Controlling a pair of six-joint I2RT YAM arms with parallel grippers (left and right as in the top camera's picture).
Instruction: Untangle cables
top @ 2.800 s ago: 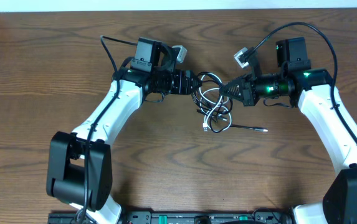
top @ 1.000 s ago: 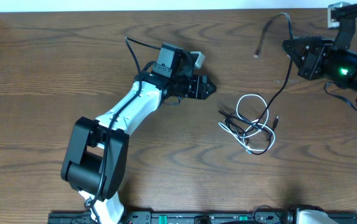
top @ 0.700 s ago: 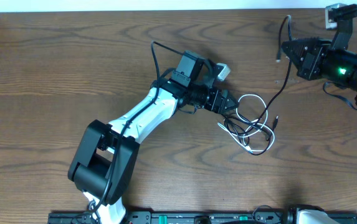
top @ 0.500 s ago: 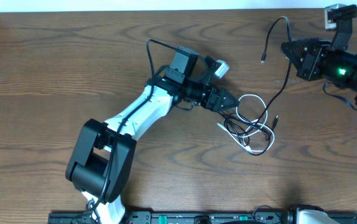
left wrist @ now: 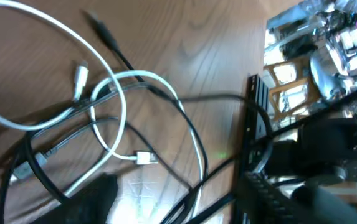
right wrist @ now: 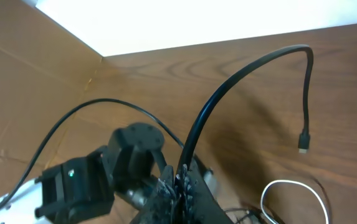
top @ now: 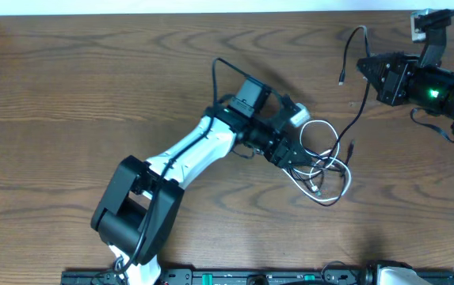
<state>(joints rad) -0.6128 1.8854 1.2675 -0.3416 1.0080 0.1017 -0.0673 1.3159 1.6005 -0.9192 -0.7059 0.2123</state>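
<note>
Brown wood table point(top: 92, 79) fills the view. On it, a bit right of the middle, lie the cables point(top: 326, 170), and they are not apart yet. The white cable point(top: 322, 122) loops over and under the black cable point(right wrist: 259, 62). One end of the black one hangs free in the air, and I think that is all that is done. The rest is left to do. My right gripper point(top: 367, 70) is pinched tight on the black cable, up by the far right corner. My left gripper point(top: 299, 157) sits at the left side of the tangle. It is not grabbing anything. A second ago it was nearer the table's middle, away from the cables.
</note>
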